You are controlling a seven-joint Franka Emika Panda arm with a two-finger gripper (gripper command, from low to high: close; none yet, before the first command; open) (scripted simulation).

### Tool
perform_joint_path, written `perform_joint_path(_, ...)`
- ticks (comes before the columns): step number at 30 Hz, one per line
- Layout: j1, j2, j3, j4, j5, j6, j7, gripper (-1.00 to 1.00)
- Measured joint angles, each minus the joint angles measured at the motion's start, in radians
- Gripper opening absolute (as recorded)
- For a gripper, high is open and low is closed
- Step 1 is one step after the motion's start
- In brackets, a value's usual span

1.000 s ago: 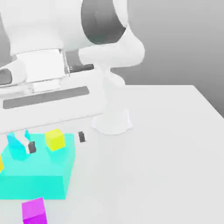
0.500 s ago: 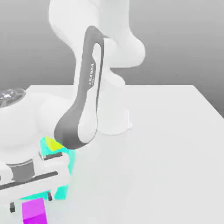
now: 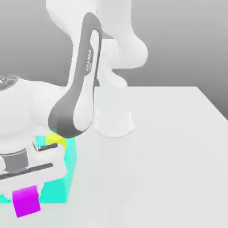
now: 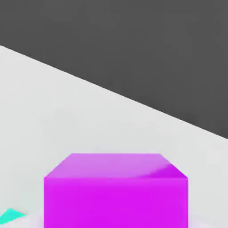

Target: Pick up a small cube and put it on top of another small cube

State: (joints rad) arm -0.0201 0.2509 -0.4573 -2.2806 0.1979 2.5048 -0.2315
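The claw (image 3: 24, 196) looks clamped on the small cube (image 3: 26, 202) at the lower left of the exterior view, just in front of the big cyan block (image 3: 67, 178). If the grip sits off-centre, the cube could twist or slip out on the lift, or clip that block beside it. It is plain, glossy magenta, sharp-edged, and in the hand view it sits at the bottom centre (image 4: 116, 191)
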Motion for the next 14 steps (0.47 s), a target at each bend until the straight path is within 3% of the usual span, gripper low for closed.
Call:
perform_joint_path(6, -0.101, -0.175, -0.111, 0.025, -0.135, -0.184, -0.063, -1.0)
perform_joint_path(10, -0.118, -0.108, -0.101, -0.001, -0.08, -0.106, -0.125, -1.0)
perform_joint_path(11, -0.124, -0.083, -0.095, -0.009, -0.059, -0.078, -0.141, 1.0)
perform_joint_path(14, -0.124, -0.083, -0.095, -0.009, -0.059, -0.078, -0.141, 1.0)
